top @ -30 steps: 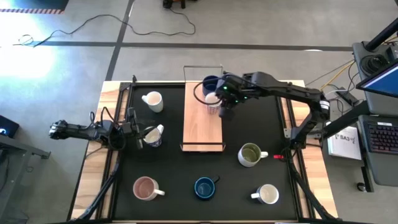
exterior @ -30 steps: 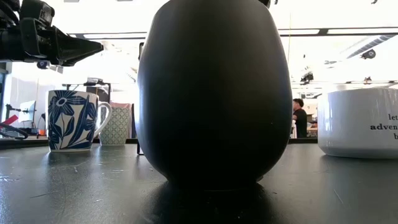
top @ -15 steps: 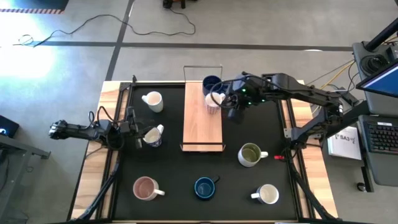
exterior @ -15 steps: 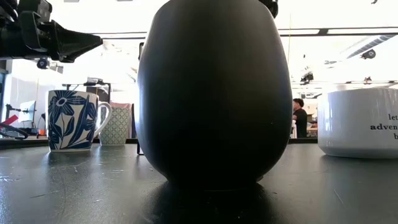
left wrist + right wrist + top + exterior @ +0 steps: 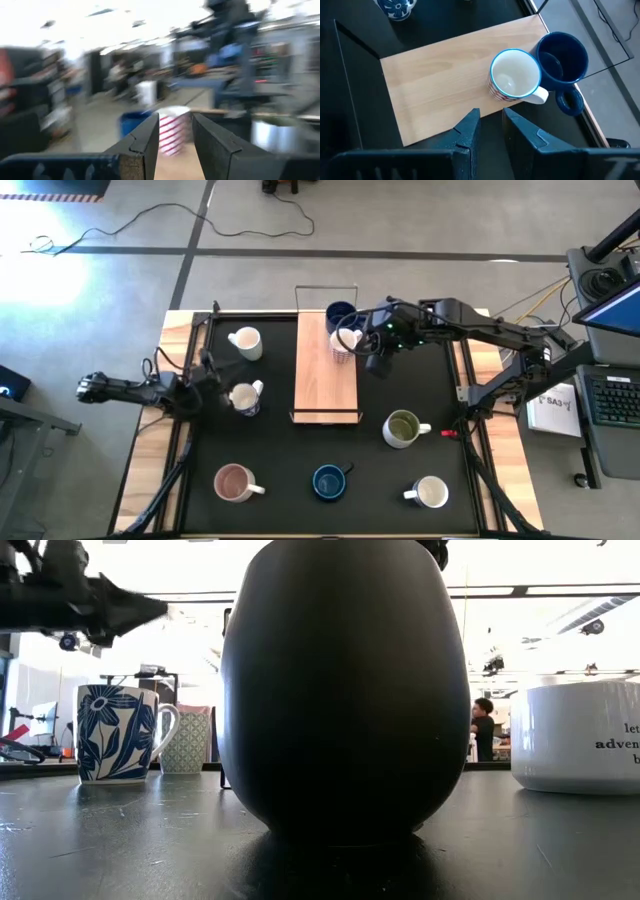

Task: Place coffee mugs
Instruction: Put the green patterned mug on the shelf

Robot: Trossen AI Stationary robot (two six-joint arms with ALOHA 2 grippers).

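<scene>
High view: right fingers [image 5: 372, 362] slightly apart beside striped mug [image 5: 343, 343] on wooden tray [image 5: 325, 395]; left fingers [image 5: 212, 393] apart.

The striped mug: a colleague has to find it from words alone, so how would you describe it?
Start at the wooden tray mid-table. At its far end two mugs touch: the dark blue mug and the striped mug, which alone has a white inside and red-striped sides.

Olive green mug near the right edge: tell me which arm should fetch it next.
Right. The right gripper hangs empty beside the wooden tray, on the same side as the olive green mug; the left gripper sits across the table by a white mug.
</scene>
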